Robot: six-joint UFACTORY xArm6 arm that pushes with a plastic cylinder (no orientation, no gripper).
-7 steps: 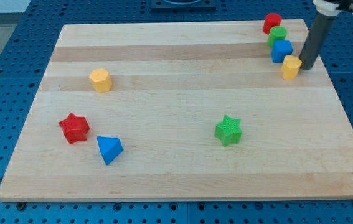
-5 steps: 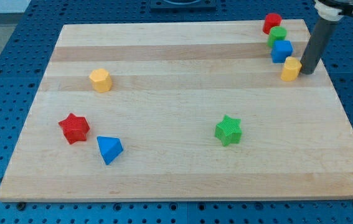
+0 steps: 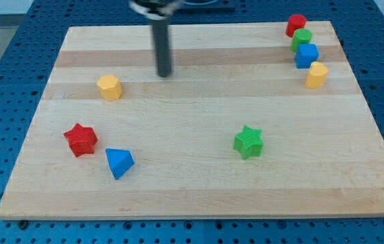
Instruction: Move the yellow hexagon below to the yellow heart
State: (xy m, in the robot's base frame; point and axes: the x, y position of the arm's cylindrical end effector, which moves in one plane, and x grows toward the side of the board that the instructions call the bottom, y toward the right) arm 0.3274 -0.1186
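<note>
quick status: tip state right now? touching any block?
My tip: no gripper, just the dark rod; holds nothing, touches no block. It sits on the wooden board, to the view's right of the yellow hexagon block, apart from it.

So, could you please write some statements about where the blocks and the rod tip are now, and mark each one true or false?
1. My tip touches the yellow hexagon. False: it stands apart, toward the view's right and a little higher.
2. The yellow heart lies near the view's right edge of the board. True.
3. The green star is at the view's top left. False: it sits right of centre, in the lower half.
4. The red star and the blue triangle lie close together at the view's lower left. True.
5. The yellow hexagon is already below the yellow heart. False: it is far across the board, at the view's left.
</note>
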